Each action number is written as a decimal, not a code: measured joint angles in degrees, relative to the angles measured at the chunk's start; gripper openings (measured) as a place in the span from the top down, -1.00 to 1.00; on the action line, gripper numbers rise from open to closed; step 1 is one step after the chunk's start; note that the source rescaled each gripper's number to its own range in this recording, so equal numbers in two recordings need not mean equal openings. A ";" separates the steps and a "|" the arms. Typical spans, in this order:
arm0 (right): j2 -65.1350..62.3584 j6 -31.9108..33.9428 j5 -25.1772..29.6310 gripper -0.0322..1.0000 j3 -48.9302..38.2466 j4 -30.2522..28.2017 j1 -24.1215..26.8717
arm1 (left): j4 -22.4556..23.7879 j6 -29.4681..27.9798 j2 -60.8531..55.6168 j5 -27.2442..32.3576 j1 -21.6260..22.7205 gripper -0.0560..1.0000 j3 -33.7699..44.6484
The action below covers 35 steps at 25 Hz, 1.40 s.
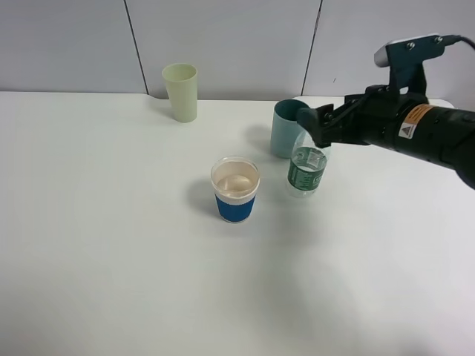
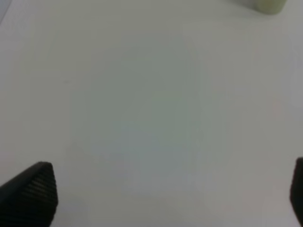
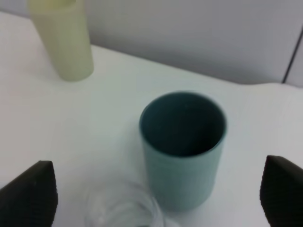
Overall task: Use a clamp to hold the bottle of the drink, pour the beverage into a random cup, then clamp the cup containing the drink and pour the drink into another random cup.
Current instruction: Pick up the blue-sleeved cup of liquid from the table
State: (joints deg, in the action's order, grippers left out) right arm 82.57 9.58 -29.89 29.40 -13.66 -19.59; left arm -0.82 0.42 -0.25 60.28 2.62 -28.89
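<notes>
Plastic bottle [image 1: 306, 172]: 1 | cups [image 1: 180, 92] [image 1: 284, 130] [image 1: 235, 190]: 3 | left fingers [image 2: 28, 196] spread | right fingers [image 3: 31, 191] spread

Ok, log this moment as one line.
right claw: open over bottle | bottle: upright beside teal cup | paper cup: looks filled | left claw: open

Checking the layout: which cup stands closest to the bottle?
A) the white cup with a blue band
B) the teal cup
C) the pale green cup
B: the teal cup stands right beside the upright bottle, their outlines overlapping in the high view.
</notes>
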 joint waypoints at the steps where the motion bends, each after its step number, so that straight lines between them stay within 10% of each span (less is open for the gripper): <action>1: -1.95 -0.38 1.17 -0.35 0.00 0.45 0.00 | 0.00 0.00 0.00 0.00 0.00 -1.00 0.00; 21: -28.29 -4.55 24.01 -0.35 -0.03 3.41 26.22 | 0.00 0.00 0.00 0.00 0.00 -1.00 0.00; 35: -59.57 -4.61 43.50 -0.35 -0.03 4.59 27.35 | 0.00 0.00 0.00 0.00 0.00 -1.00 0.00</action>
State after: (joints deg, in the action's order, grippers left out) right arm 23.00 4.97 13.61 29.37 -9.07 7.76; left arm -0.82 0.42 -0.25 60.28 2.62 -28.89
